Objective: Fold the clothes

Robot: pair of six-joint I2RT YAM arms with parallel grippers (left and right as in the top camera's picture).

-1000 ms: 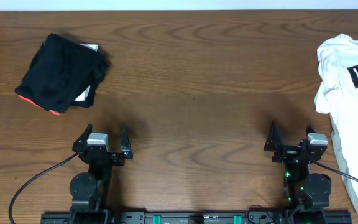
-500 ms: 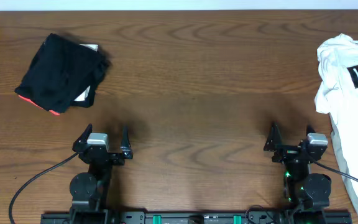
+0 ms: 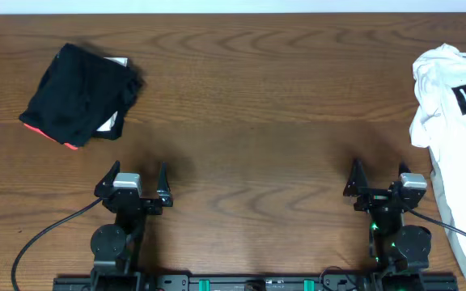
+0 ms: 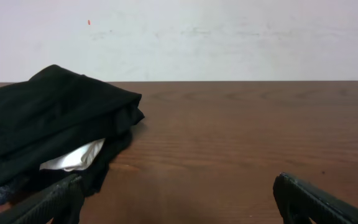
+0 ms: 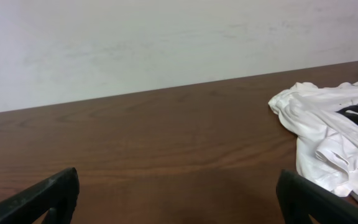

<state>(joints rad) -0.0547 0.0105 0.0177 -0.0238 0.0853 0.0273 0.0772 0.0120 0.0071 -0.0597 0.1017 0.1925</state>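
Note:
The clothes, a crumpled white T-shirt (image 3: 458,137) with black lettering, lie along the table's right edge and run partly out of the overhead view. In the right wrist view the T-shirt (image 5: 334,137) sits ahead and to the right. My right gripper (image 3: 379,176) is held above the table near the front edge, just left of the shirt, open with nothing between its fingers (image 5: 51,196). My left gripper (image 3: 136,175) stands open near the front left, empty, its fingers (image 4: 309,202) wide apart over bare wood.
A folded black garment (image 3: 79,94) with a red-orange edge and white cloth showing from under it lies at the back left, and shows ahead-left as the black garment (image 4: 48,134) in the left wrist view. The brown wooden table (image 3: 249,105) ends at a pale wall (image 5: 166,43).

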